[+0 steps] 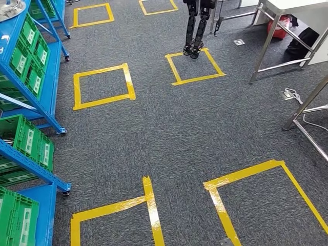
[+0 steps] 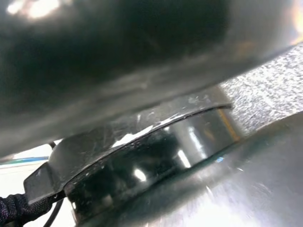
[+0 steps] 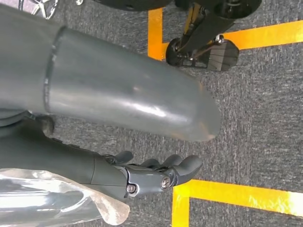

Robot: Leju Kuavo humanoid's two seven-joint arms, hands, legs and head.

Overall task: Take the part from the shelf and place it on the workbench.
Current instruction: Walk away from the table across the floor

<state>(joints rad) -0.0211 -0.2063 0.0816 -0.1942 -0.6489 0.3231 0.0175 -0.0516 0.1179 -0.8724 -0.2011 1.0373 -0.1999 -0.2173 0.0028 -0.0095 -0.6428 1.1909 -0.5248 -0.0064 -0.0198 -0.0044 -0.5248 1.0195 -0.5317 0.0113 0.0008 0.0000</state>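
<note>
Clear plastic lay along the wrist and back of the right hand (image 3: pixel 143 177) in the right wrist view; the dark fingers (image 3: pixel 178 168) stretched out nearly straight above grey carpet, and no part could be seen in them. The left hand's state could not be told from the blurred left wrist view. From the head, the blue shelf (image 1: pixel 38 110) stood along the left with green crates (image 1: pixel 33 141) on its tiers. Yellow tape squares (image 1: pixel 103 86) marked the grey carpet (image 1: pixel 166 128). Another robot's legs (image 1: pixel 195 28) stood on a far square, near a white table (image 1: pixel 293 13).
</note>
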